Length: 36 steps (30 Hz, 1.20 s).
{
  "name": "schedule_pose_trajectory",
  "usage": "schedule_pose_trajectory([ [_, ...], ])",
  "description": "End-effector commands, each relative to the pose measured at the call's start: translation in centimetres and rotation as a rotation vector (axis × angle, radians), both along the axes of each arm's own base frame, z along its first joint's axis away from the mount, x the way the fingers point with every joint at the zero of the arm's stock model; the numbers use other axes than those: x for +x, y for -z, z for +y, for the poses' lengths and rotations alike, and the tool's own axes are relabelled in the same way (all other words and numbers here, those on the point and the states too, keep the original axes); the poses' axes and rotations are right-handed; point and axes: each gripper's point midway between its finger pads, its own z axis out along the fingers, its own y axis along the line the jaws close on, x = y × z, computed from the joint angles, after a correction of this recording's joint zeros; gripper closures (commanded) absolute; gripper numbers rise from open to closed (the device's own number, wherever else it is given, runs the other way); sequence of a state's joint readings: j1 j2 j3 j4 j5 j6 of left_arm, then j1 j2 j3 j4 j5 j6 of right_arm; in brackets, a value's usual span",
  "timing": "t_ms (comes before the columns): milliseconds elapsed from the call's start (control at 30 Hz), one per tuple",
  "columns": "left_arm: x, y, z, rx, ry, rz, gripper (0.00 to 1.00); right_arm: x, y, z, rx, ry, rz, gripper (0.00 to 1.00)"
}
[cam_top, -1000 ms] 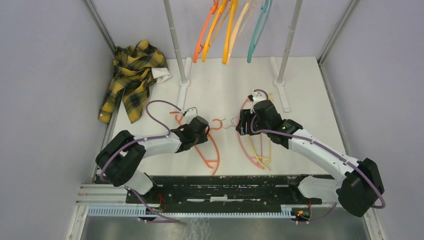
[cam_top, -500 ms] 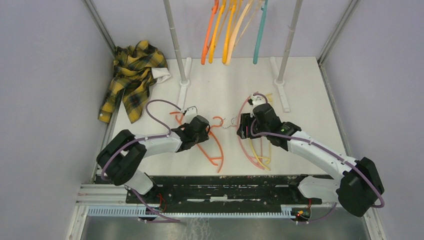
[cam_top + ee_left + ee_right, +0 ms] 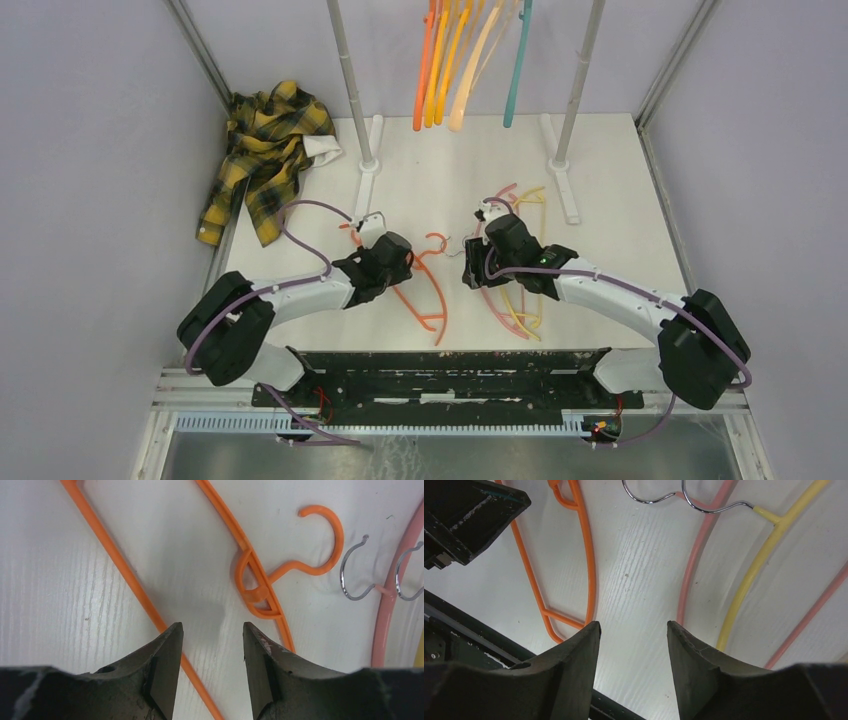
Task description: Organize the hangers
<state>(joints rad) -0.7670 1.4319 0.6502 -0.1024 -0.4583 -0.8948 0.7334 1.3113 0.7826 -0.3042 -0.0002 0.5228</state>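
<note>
White tabletop; a bunch of orange, yellow and teal plastic hangers hangs at the back. A thin orange plastic hanger lies flat beneath the left gripper, a pink plastic hanger and a yellow plastic hanger beneath the right gripper; both sets of jaws gape moderately, empty

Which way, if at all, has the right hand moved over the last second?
Yes. The right hand has shifted left and slightly toward the table's near edge, ending farther from the right-side grey metal upright pole.
</note>
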Motion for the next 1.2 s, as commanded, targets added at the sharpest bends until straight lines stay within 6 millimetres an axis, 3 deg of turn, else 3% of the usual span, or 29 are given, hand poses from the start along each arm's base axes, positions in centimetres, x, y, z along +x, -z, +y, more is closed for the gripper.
schedule_pose_trajectory([
  [0, 2.8, -2.5, -1.4, -0.073, -0.068, -0.070, 0.44, 1.3, -1.6, 1.0, 0.040, 0.007, -0.055, 0.40],
  [267, 4.0, -0.8, -3.2, -0.098, -0.051, -0.034, 0.45, 1.3, -0.9, 1.0, 0.027, 0.006, -0.043, 0.40],
  [633, 5.0, 0.8, -3.3, -0.044, -0.047, -0.004, 0.51, 1.3, -0.1, 1.1, 0.021, 0.005, -0.035, 0.40],
  [867, 5.3, 1.6, -2.7, 0.013, -0.047, 0.000, 0.76, 1.2, 0.4, 1.1, 0.013, 0.004, -0.024, 0.40],
  [967, 5.4, 1.8, -2.5, 0.032, -0.048, 0.007, 0.96, 1.2, 0.5, 1.1, 0.013, 0.003, -0.022, 0.40],
  [1167, 5.0, 0.6, -2.0, 0.040, -0.037, -0.006, 0.97, 1.2, 0.7, 1.3, 0.011, -0.009, -0.018, 0.40],
])
